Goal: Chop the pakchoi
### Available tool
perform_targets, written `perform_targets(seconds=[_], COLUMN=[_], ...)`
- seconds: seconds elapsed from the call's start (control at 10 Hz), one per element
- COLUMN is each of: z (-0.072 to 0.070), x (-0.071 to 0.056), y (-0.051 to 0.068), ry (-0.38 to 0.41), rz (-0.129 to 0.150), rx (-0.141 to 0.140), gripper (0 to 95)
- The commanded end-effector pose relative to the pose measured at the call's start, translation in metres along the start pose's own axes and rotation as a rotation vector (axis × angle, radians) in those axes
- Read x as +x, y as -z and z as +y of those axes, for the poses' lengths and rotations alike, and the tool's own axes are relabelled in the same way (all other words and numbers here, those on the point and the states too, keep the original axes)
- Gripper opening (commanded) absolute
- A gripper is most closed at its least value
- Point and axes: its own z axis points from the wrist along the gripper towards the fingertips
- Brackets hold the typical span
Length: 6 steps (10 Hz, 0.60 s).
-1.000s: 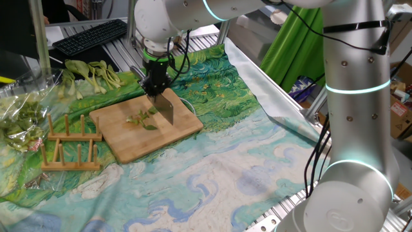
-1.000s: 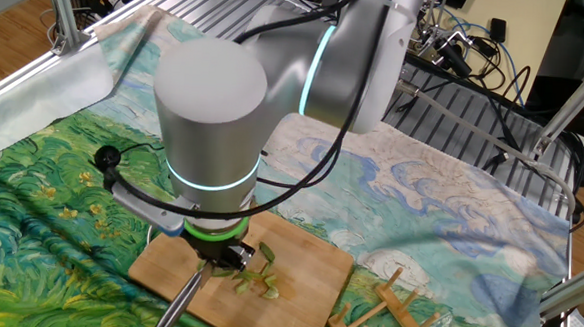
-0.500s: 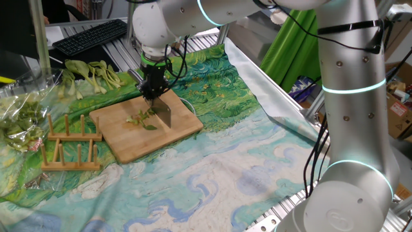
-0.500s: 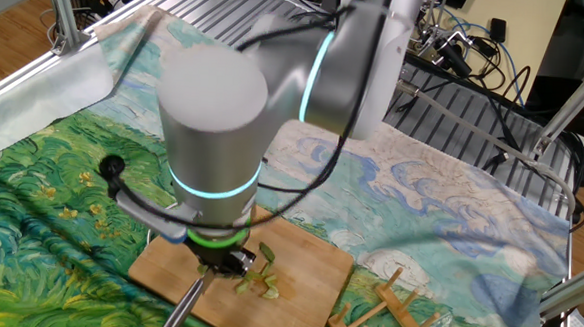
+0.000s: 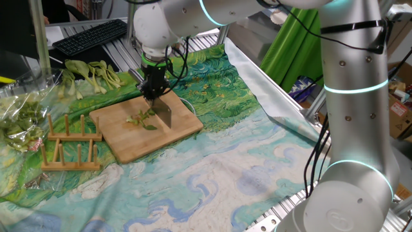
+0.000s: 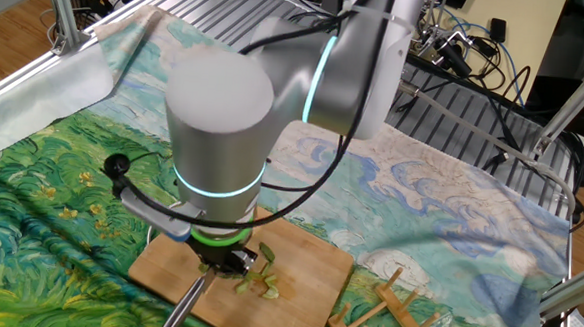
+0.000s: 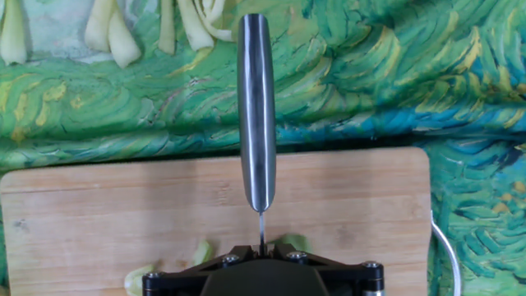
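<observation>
Knife [image 5: 164,113] over chopping board [image 5: 174,132]
End effector [image 5: 155,96] (pointing straight down) is clamped on the knife, blade at the pakchoi [image 5: 143,119].

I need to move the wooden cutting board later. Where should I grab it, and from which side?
Take the bamboo cutting board by its bare front corner, nearest the fixed camera, coming in level from that side. It lies flat and thin on the painted cloth; the knife in the gripper and the pakchoi occupy its far half.

Bright, even light; sharp frames, soft shadows.
</observation>
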Motion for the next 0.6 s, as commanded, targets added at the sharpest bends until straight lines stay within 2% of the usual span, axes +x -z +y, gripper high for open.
perform_targets(seconds=[0.1,0.4,0.6], z=[0.0015,0.0012,0.0028], x=[0.0186,0.0228,0.0215], y=[-0.0098,-0.0032,-0.0095], ry=[-0.024,-0.023,-0.033], rz=[-0.068,-0.06,-0.057], rx=[0.011,0.009,0.01], gripper=[0.0,0.0,0.0])
